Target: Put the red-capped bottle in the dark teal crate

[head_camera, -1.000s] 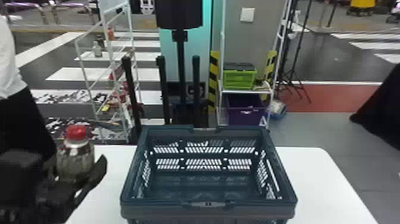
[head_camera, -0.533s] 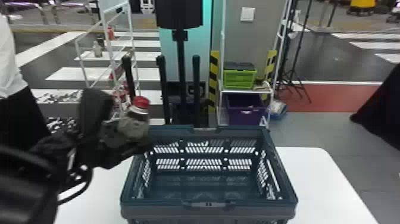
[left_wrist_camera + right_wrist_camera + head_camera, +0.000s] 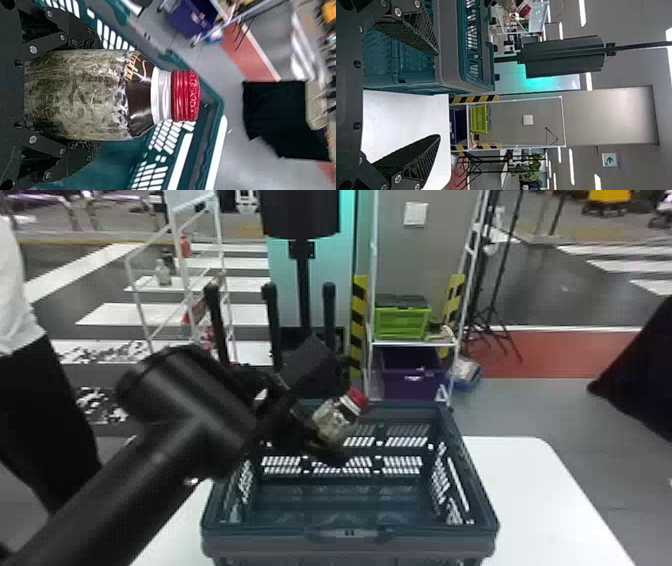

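Note:
In the head view my left gripper [image 3: 320, 415] holds the red-capped bottle [image 3: 336, 421], tilted with its cap up and to the right, over the back part of the dark teal crate [image 3: 350, 535]. Seen in the left wrist view, both fingers of the left gripper [image 3: 85, 95] press the sides of the bottle [image 3: 79, 95], its red cap pointing away from the palm. The crate's wall [image 3: 216, 118] lies beyond it. In the right wrist view my right gripper [image 3: 439, 95] stands open beside the crate [image 3: 449, 51], nothing between its fingers.
The crate stands on a white table [image 3: 545, 500]. Behind it are a white rack holding a green crate [image 3: 402, 322] and a purple bin [image 3: 410, 377], a black post [image 3: 302, 285] and another white rack [image 3: 187, 285].
The left arm has swung the bottle rightward from beside the crate to over its back part, and the bottle has gone from upright to tilted. The crate has stayed put.

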Controlling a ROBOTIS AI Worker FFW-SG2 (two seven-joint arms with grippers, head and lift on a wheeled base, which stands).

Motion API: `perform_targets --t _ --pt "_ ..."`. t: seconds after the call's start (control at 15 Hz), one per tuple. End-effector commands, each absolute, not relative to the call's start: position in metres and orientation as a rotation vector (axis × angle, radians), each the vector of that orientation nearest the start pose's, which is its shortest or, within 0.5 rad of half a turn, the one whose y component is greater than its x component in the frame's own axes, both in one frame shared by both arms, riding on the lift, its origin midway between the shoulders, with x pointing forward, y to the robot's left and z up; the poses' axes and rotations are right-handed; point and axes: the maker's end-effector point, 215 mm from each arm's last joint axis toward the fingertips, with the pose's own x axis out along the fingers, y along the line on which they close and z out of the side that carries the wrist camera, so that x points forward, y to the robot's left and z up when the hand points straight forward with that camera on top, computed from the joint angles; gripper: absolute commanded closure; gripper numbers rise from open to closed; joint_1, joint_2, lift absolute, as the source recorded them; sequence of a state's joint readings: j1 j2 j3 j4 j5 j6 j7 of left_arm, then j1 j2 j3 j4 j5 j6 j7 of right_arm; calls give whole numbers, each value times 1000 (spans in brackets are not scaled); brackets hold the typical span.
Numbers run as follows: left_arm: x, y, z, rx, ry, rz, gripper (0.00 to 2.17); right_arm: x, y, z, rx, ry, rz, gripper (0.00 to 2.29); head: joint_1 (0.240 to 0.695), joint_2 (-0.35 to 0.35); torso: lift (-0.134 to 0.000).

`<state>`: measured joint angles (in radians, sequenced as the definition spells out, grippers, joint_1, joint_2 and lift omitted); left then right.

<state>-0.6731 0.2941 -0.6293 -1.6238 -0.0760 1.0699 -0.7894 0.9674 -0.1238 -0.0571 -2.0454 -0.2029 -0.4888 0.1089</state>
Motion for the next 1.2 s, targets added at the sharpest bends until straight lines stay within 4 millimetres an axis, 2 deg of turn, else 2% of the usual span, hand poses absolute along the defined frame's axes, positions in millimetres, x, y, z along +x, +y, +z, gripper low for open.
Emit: perform_targets --t 0.0,0.2,0.33,0.4,0.53,0.73,0.8,0.87,0.93,1.0,1.07,1.13 --pt "599 19 -363 550 754 -965 2091 283 -259 -356 61 -11 75 151 499 0 0" --pt "607 -9 -405 625 760 -1093 2091 282 -261 -354 62 -22 72 151 499 0 0" --pt "603 -22 -435 706 753 -1166 2088 281 -261 -354 63 -23 70 151 499 0 0" --pt "601 -18 -451 773 756 -1187 2088 281 -261 -353 63 -28 69 151 499 0 0" --pt "600 9 -476 858 794 -1174 2088 281 -262 -352 65 -33 67 151 499 0 0" --pt "597 15 -486 888 803 -1171 2074 281 -262 -353 65 -30 67 151 499 0 0" --pt "596 16 -488 888 804 -1167 1976 281 -262 -353 65 -30 67 151 499 0 0" --pt "597 14 -487 881 795 -1159 1636 281 -262 -353 65 -30 67 151 499 0 0" --pt "598 11 -486 871 787 -1159 1031 281 -262 -353 66 -30 65 151 499 0 0" --pt "600 13 -484 862 788 -1142 252 280 -262 -352 66 -31 65 151 499 0 0" --pt "601 13 -484 860 789 -1130 -2 280 -262 -353 67 -30 64 151 499 0 0" --pt "602 11 -483 860 784 -1121 -2 280 -262 -353 67 -30 64 151 499 0 0"
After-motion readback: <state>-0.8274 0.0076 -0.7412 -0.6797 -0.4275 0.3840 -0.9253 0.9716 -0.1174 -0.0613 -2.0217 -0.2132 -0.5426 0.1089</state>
